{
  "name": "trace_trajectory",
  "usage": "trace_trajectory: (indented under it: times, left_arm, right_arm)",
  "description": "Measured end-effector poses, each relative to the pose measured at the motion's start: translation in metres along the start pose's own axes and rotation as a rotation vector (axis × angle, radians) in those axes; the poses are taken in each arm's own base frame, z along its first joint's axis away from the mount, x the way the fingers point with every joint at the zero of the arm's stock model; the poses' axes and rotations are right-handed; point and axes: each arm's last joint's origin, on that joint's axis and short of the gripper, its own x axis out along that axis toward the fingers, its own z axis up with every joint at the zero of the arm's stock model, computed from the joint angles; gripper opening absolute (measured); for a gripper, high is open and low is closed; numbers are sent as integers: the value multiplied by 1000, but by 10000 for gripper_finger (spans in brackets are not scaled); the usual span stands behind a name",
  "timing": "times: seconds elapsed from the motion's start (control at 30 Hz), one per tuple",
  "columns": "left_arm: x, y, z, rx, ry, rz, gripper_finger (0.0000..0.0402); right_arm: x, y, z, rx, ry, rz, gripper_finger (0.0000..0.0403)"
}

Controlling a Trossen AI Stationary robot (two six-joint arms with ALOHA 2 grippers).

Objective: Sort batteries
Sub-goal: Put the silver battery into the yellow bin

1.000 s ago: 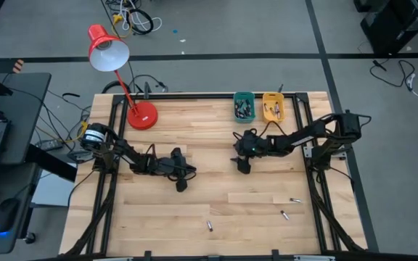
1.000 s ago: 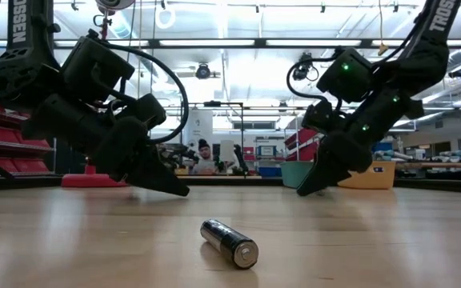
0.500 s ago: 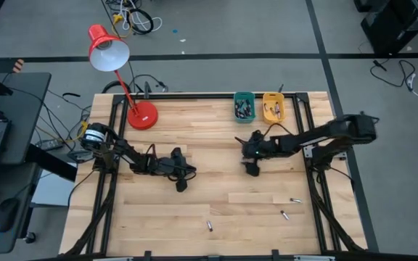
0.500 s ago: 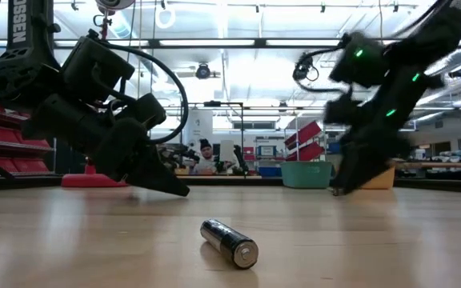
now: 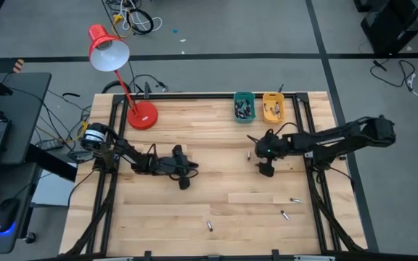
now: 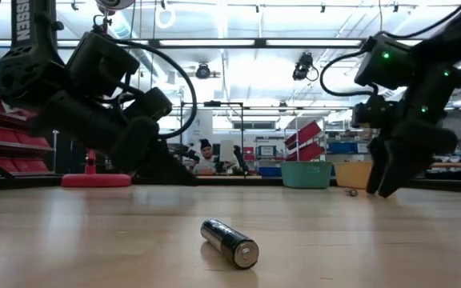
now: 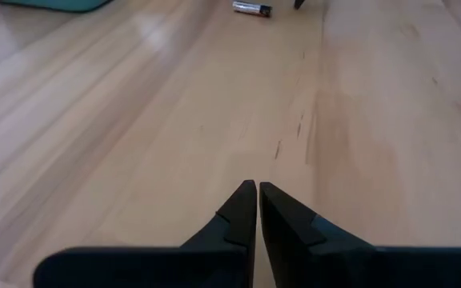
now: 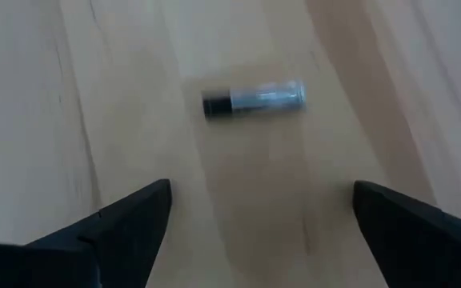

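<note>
High view shows the right tool [image 5: 265,168] spread wide and empty, low over the pale wooden table [image 5: 216,185], near a small dark-and-silver cylindrical battery [image 8: 253,99] lying flat. Left tool [image 5: 185,181] rests pinched together, holding nothing.

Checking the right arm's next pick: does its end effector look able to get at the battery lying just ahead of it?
Probably yes. The right end effector is open, and the battery lies on bare table just beyond its fingers, apart from them, with nothing between.
</note>
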Motion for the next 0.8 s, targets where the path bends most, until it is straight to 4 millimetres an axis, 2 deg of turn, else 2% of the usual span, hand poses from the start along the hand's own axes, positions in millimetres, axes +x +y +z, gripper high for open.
trace_trajectory:
  times: [0.13, 0.4, 0.5, 0.63, 0.8]
  left_arm:
    - [1, -1, 2, -1, -5, -2, 35]
    - [1, -1, 1, 3, 4, 1, 35]
    - [1, -1, 1, 2, 1, 0, 35]
    - [1, -1, 1, 1, 2, 0, 35]
    - [1, -1, 1, 25, 1, 0, 35]
  right_arm:
    - [9, 0, -2, -17, -24, -8, 376]
    - [5, 2, 8, -82, -52, 4, 374]
    - [7, 2, 6, -93, -23, 8, 362]
    - [8, 1, 1, -71, 55, 4, 313]
    - [6, 1, -3, -41, 95, 0, 218]
